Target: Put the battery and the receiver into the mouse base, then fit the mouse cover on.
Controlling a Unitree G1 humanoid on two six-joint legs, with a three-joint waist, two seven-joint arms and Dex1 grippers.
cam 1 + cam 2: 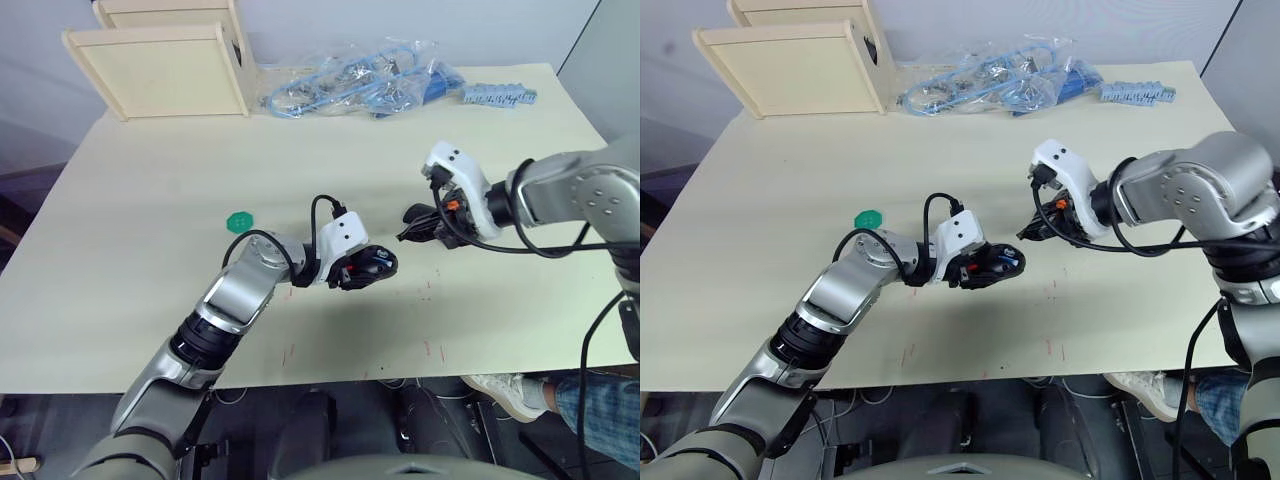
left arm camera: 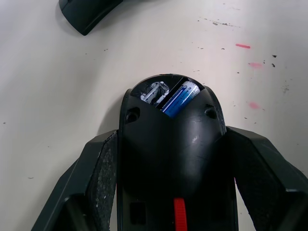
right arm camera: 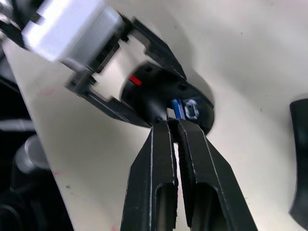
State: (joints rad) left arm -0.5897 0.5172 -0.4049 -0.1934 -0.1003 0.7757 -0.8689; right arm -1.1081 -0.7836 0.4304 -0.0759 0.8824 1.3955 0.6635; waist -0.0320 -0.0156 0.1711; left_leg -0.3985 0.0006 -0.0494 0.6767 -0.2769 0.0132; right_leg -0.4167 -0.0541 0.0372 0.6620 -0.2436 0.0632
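Observation:
My left gripper (image 1: 355, 270) is shut on the black mouse base (image 2: 168, 144), holding it just above the table with its open compartment towards the right arm. The blue-and-white battery (image 2: 180, 96) lies inside that compartment. A small silver-grey piece (image 2: 154, 91) sits beside it; I cannot tell whether it is the receiver. My right gripper (image 3: 174, 124) is shut, and its tips are still in the air, short of the compartment. The glossy black mouse cover (image 2: 89, 14) lies on the table a little beyond the base, also seen as the cover (image 3: 301, 168) in the right wrist view.
A green disc (image 1: 239, 219) lies left of the arms. Wooden boxes (image 1: 160, 65) stand at the back left. Plastic bags of blue cables (image 1: 350, 85) and blue parts (image 1: 498, 95) lie along the far edge. A person's leg (image 1: 600, 410) shows below the table's near right corner.

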